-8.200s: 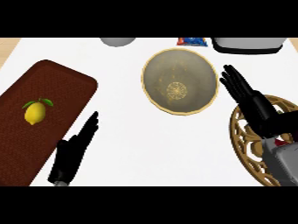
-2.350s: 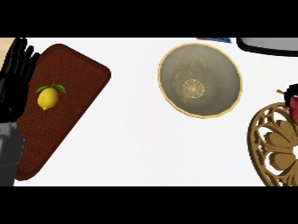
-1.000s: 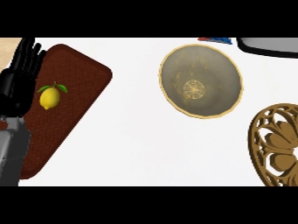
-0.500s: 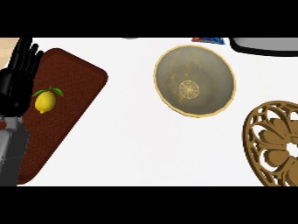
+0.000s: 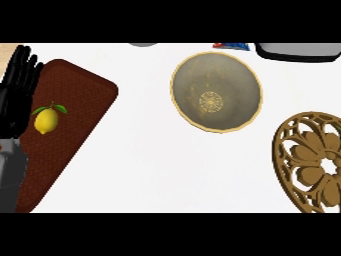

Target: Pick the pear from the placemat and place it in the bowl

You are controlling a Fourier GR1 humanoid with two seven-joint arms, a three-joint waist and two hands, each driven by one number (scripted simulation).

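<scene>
White desk [image 5: 143, 165], brown tray [image 5: 77, 100] at left. Lemon [image 5: 46, 120], yellow, lies on it, ungrasped. Left hand [image 5: 10, 95] just beside, fingers straight, apart. Next, carry pear to bowl [image 5: 216, 91]. Right hand unseen.

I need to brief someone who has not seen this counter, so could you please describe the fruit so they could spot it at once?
Look to the brown tray at the counter's left. The lemon lies near its left edge, right beside the left hand. It is small and yellow with green leaves, the only bright thing on the dark tray.
</scene>
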